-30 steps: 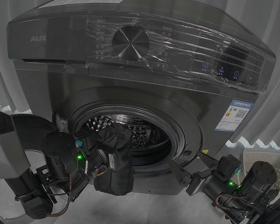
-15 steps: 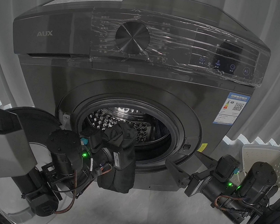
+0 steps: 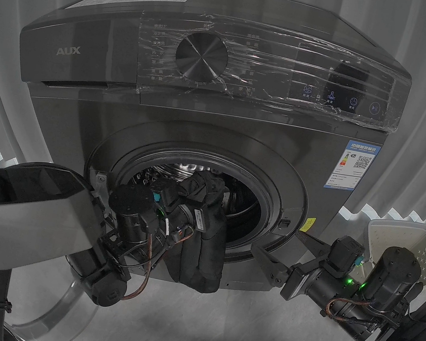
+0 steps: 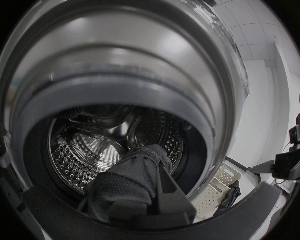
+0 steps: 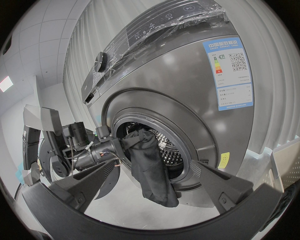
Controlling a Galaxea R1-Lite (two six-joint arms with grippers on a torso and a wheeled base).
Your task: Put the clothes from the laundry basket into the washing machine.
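Head view: left end effector (image 3: 194, 189) sits right at the mouth of the washing machine (image 3: 204, 124), clamped on the top bunch of a black garment (image 3: 202, 252). B/c the grip is on one end only, the rest of the cloth hangs straight down outside, draped over the lower lip of the door seal (image 3: 260, 240) and dangling in front of the machine's face, clear of the floor (image 3: 229, 336). Left wrist view confirms it: the pinched wad is just past the seal w/ the perforated drum (image 4: 93, 147) open behind it, nothing else visible inside. So the piece is approx halfway in: head end at the threshold, tail end out. Judgement: carrying it high and leading w/ the gripped end makes sense, since the tail should follow over the lip once the arm goes deeper; releasing now would prob let the hanging weight pull it back out. The door (image 3: 50, 308) is swung wide to the robot's left, below and beside the left arm, which keeps the opening free. Right end effector (image 3: 278, 243) is low at front right, fingers apart, holding nothing, well clear of the opening, prob parked so it doesn't crowd the loading arm. It's near the white laundry basket (image 3: 424, 250), handy for the next pick; left wrist view shows something dark in that basket, too small to ID.
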